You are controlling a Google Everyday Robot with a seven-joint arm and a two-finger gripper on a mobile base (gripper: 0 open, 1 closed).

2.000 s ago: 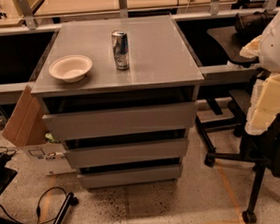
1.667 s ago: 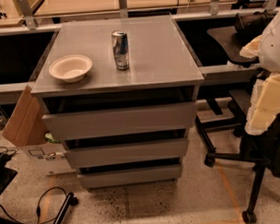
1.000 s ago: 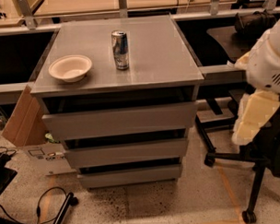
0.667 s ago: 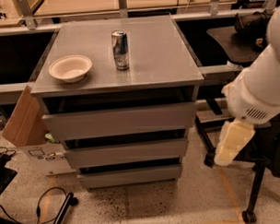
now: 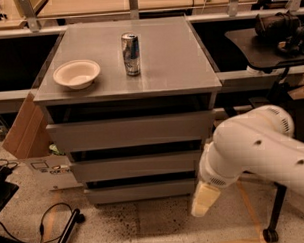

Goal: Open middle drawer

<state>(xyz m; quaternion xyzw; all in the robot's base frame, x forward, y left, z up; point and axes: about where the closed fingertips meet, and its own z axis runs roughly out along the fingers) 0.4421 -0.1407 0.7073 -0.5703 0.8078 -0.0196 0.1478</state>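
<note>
The grey cabinet (image 5: 131, 89) has three handleless drawers stacked one above the other. The middle drawer (image 5: 136, 166) is the medium-height front panel between the taller top panel (image 5: 130, 133) and the shorter bottom panel (image 5: 139, 192). All three fronts sit shut, roughly flush. My white arm (image 5: 258, 150) reaches in from the right. Its cream gripper (image 5: 205, 199) hangs low, just off the cabinet's lower right corner, level with the bottom drawer and below the middle drawer's right end. It holds nothing.
A white bowl (image 5: 76, 73) and a drink can (image 5: 130, 54) stand on the cabinet top. A cardboard box (image 5: 24, 129) leans at the left. Black cables (image 5: 50, 227) lie on the floor at the front left. A chair base (image 5: 273, 224) and a dark desk (image 5: 262, 44) are at the right.
My arm has swung from the right edge down and to the left. The gripper now hangs low by the cabinet's lower right corner. The drawers, bowl and can have not moved.
</note>
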